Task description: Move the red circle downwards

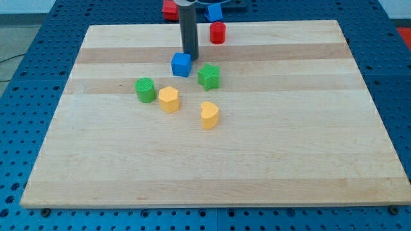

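Note:
The red circle [218,32] is a small red cylinder standing near the board's top edge, just right of centre. My tip [190,56] rests on the board to the lower left of it, apart from it. The tip stands right behind the top edge of a blue cube [182,65], very close or touching. The dark rod rises straight up out of the view's top.
A green star [209,76] sits right of the blue cube. A green cylinder [145,90], a yellow hexagon [169,99] and a yellow heart [209,115] lie lower. A red block [169,9] and a blue block [213,11] sit at the view's top.

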{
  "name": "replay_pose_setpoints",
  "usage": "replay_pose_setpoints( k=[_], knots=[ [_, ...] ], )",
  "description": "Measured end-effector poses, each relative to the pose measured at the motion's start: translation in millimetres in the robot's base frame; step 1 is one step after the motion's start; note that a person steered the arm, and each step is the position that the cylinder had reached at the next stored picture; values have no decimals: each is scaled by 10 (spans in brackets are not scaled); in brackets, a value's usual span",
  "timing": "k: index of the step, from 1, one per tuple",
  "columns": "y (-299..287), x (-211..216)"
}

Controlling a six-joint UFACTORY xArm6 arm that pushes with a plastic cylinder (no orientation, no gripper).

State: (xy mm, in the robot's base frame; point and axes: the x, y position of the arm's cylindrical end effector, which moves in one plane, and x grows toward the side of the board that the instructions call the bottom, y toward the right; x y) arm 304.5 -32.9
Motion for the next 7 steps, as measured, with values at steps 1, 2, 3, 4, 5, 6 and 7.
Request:
replay_pose_setpoints(
  k=[1, 2, 3, 4, 5, 6, 7],
  knots=[
    [134, 166],
    [-391, 390],
    [-201, 263],
    [-82, -577],
    [281, -1014],
    [1123, -550],
    [1560, -22]
  ],
)
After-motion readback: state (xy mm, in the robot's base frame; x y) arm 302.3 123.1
